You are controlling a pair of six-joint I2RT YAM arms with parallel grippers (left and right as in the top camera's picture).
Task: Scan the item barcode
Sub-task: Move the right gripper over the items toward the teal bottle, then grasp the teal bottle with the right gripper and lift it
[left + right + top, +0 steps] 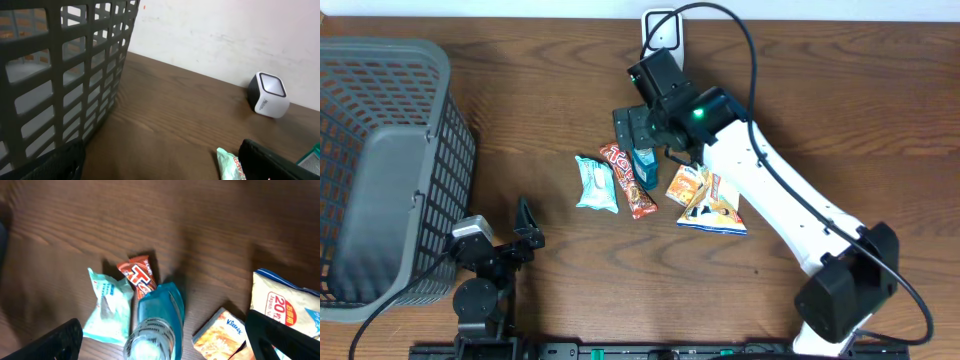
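1. On the dark wooden counter (520, 100), near its middle, five small goods lie in a loose cluster: a mint-green packet (595, 184), a red snack bar (628, 182), a teal bottle (157, 315), an orange Kleenex pack (685, 185) and a blue-and-white snack bag (718, 208).
2. The white right arm reaches in from the near right corner. The right gripper (650, 140) hangs directly over the teal bottle, its fingers spread wide to either side and clear of it.
3. A white barcode scanner (660, 30) stands at the far edge of the counter, just behind that arm and apart from the cluster.
4. A gray plastic basket (445, 170) fills the left side.
5. The left gripper (528, 228) is raised beside the basket, jaws apart and holding nothing, well apart from the goods.
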